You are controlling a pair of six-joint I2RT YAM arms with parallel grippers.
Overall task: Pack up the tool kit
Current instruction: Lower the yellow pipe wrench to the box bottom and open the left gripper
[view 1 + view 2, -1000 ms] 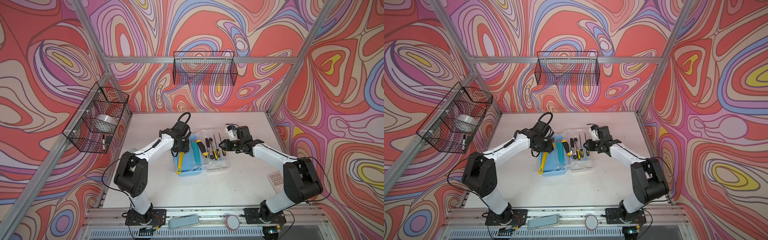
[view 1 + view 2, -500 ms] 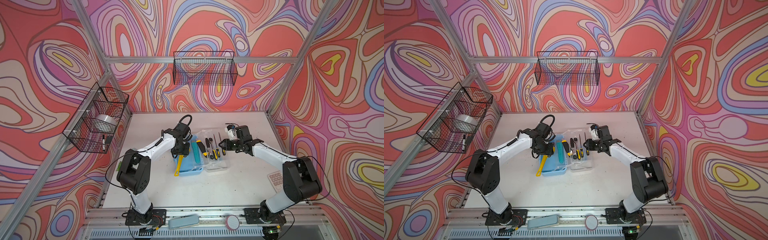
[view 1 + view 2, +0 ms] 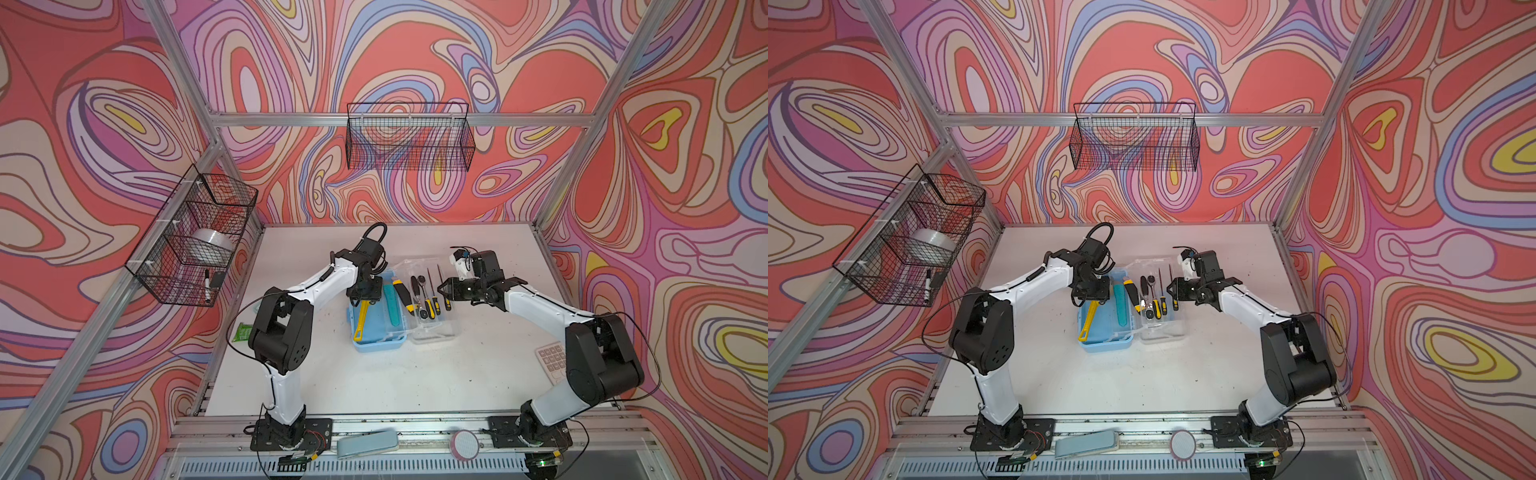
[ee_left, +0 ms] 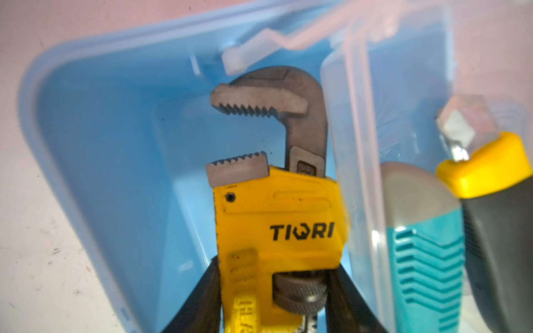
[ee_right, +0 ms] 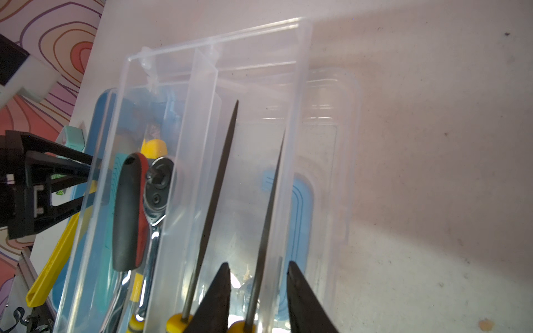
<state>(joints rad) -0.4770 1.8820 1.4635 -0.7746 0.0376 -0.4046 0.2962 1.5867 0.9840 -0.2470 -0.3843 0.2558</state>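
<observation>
In both top views the tool kit [image 3: 376,332] is lying open near the middle of the table [image 3: 374,382], the left gripper [image 3: 365,291] gripping a yellow wrench [image 3: 360,318] over it. In the left wrist view its fingers [image 4: 199,299] are clamping that wrench [image 4: 277,225]. In the right wrist view the right gripper [image 5: 258,299] is standing partly open around a file [image 5: 268,219].

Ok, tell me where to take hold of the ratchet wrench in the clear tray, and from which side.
Grip the ratchet wrench on its shaft between head and handle, coming straight down from above: it lies flat in the clear tray, screwdrivers close alongside, so side approaches look blocked.
</observation>
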